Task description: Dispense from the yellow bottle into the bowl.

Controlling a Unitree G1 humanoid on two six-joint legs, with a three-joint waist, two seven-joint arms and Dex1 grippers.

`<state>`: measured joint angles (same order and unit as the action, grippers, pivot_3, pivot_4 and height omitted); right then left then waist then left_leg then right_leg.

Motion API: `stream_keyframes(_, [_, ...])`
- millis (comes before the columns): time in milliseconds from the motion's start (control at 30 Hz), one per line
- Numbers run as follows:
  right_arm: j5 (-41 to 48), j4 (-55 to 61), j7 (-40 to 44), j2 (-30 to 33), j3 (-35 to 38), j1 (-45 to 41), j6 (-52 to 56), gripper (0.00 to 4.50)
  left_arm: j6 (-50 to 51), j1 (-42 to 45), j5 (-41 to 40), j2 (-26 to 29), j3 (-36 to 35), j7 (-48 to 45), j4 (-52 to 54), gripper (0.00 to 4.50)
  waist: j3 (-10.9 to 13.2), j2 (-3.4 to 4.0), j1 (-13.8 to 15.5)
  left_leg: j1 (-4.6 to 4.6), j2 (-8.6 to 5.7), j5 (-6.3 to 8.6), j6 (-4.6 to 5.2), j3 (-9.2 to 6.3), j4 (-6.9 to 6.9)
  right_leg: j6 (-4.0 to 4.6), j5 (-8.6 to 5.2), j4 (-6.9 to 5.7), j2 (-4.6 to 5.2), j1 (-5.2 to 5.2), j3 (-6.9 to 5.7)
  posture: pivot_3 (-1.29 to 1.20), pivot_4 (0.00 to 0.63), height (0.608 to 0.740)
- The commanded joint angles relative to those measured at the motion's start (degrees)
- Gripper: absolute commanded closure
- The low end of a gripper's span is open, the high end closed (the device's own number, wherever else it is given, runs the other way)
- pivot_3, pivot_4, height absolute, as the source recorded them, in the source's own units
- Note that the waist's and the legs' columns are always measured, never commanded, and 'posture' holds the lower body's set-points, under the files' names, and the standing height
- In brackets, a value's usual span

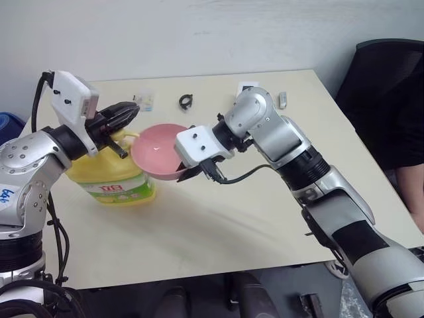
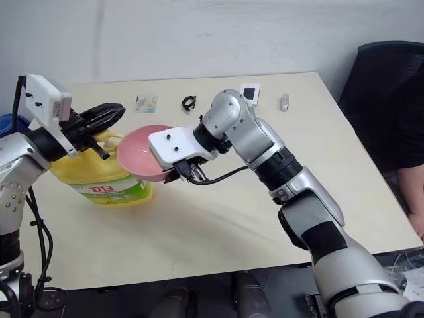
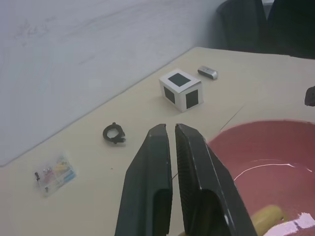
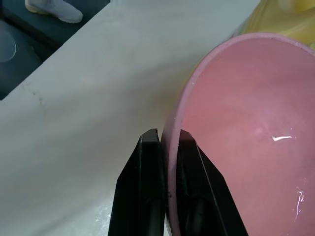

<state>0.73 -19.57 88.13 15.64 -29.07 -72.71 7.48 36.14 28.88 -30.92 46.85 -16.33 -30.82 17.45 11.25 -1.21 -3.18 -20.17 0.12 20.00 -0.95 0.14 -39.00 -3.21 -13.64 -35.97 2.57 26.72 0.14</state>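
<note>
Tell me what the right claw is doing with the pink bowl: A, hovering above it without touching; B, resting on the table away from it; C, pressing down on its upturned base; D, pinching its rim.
D: in the right wrist view the right claw has one finger on each side of the pink bowl rim, shut on it beside the yellow bottle.
</note>
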Motion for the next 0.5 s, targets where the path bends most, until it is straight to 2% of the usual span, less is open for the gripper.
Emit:
stream_keyframes(33, [2.2,3.3,2.6,-0.4,0.6,-1.0,1.7,4.5,0.0,-1.1,1.7,0.3,0.6,-0.5,-1.4,4.17,0.0,0.0,0.0,0.0,0.0,0.0,0.0,0.0,0.0,0.01,0.01,0.0,0.0,0.0,0.0,0.0,0.15,0.74])
stream_keyframes(167, [2.3,3.1,2.5,-0.3,0.4,-1.3,1.6,4.5,0.2,-1.6,1.9,0.1,0.8,-0.8,-2.1,4.17,0.0,0.0,0.0,0.02,0.0,-0.02,0.0,0.0,0.0,0.05,0.03,-0.01,0.0,0.0,0.0,0.0,0.15,0.74])
stream_keyframes(500, [2.0,2.5,2.9,-0.3,0.0,-1.4,0.5,4.5,-1.6,-2.5,6.3,3.2,7.0,-5.7,-4.6,4.17,0.0,0.01,0.0,0.12,-0.01,-0.05,0.02,0.04,0.0,0.1,0.06,-0.05,0.0,-0.07,0.02,0.0,0.15,0.74])
